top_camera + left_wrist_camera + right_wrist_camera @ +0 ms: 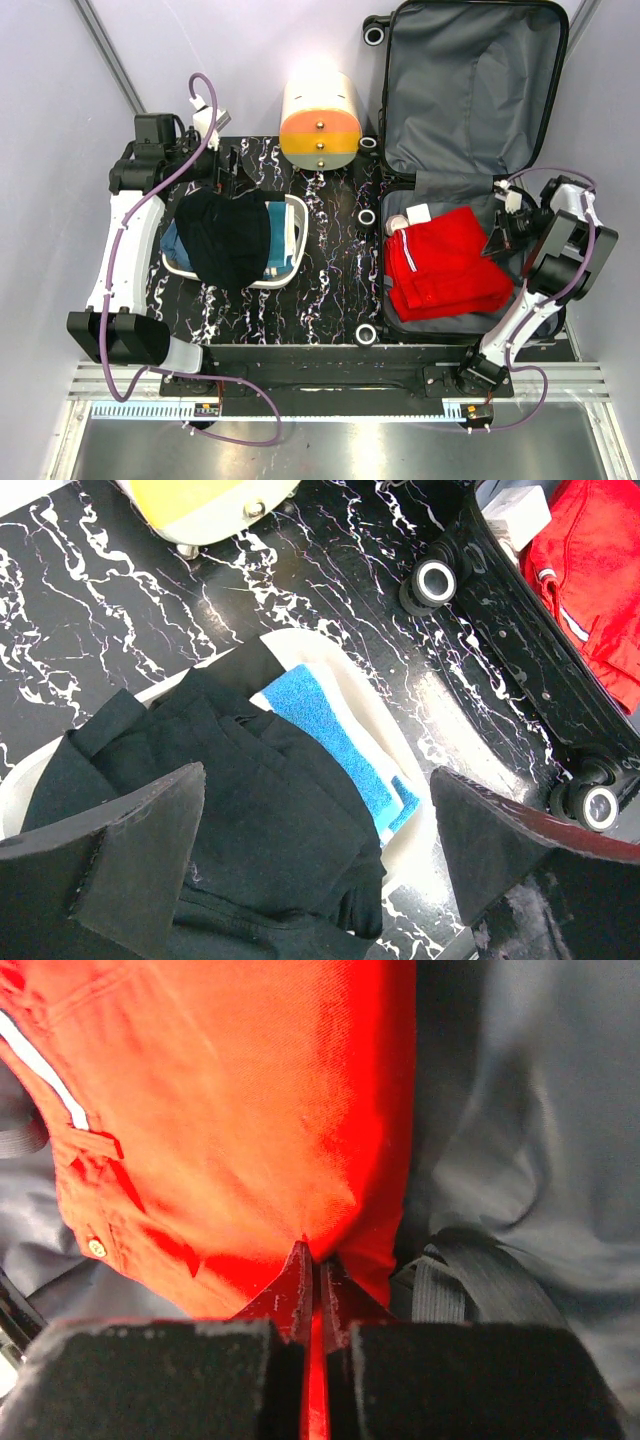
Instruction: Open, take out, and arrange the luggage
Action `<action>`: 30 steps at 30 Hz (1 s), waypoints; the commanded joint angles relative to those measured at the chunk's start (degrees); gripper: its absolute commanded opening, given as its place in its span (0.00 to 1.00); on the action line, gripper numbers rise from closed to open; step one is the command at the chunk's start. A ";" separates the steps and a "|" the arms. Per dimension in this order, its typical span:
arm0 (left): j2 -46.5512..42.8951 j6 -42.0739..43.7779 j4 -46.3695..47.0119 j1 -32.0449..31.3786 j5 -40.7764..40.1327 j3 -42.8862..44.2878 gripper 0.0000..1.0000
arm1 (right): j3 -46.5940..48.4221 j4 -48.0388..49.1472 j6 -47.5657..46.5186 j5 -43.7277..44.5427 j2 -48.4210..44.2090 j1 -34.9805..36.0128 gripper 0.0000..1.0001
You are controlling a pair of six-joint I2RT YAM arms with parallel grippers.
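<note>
Two claws: the right claw (312, 1260), nearer, clamps the right edge of the folded red cloth garment (445, 270) inside the open grey-lined hard-shell suitcase (470, 90) at the table's (330, 290) right; the left claw (315, 810) gapes.

Red garment (445, 270) lies in the open luggage (470, 90).

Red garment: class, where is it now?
Top view, right: the red garment lies in the open luggage, near half, edge pinched by the right end effector.
</note>
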 commanded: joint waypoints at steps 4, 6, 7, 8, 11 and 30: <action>-1.09 2.15 3.01 -2.19 0.95 2.27 0.99 | 10.30 -10.78 -4.12 -3.04 -13.44 0.25 0.00; -1.45 2.50 3.37 -2.89 1.74 2.35 0.99 | 13.20 -12.44 -5.87 -2.34 -16.69 0.34 0.00; -1.45 2.67 3.89 -3.16 3.05 2.53 0.99 | 14.08 -13.06 -6.58 -2.25 -17.74 0.25 0.00; -1.79 2.85 4.16 -3.42 3.67 2.27 0.99 | 15.74 -13.50 -7.37 -2.25 -19.67 0.34 0.00; -3.46 3.47 7.58 -4.82 8.41 -0.09 0.99 | 17.95 -15.70 -11.76 -2.60 -23.10 0.60 0.00; -1.98 21.04 45.89 -41.02 -5.01 -11.01 0.99 | 8.65 -7.09 -25.66 -5.50 -48.42 14.05 0.00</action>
